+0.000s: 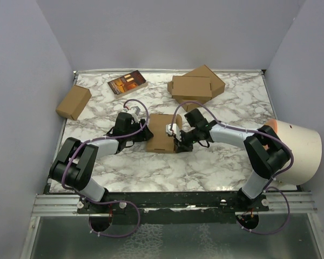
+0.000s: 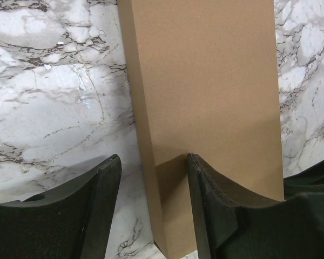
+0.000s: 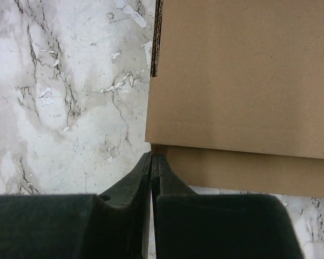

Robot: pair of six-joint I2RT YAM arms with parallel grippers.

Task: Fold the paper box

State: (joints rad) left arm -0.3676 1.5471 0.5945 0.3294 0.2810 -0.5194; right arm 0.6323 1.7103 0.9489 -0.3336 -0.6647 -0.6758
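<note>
Marble-veined table (image 1: 216, 162), grey walls on three sides, open top on the near side of both grippers. The paper box (image 1: 162, 132) lies flat between them: smooth brown cardboard, thin and rectangular. Left gripper (image 2: 153, 157) has its jaws parted, the box's long folded edge running up through the gap, one finger (image 2: 216, 210) over the cardboard and the other over bare marble. Right gripper (image 3: 152, 159) is clenched on nothing, tips together right at the box's edge, with a raw corrugated corner just ahead. Well beyond the jaws sit the stacked boxes (image 1: 197, 86) and a small carton (image 1: 74, 101).
</note>
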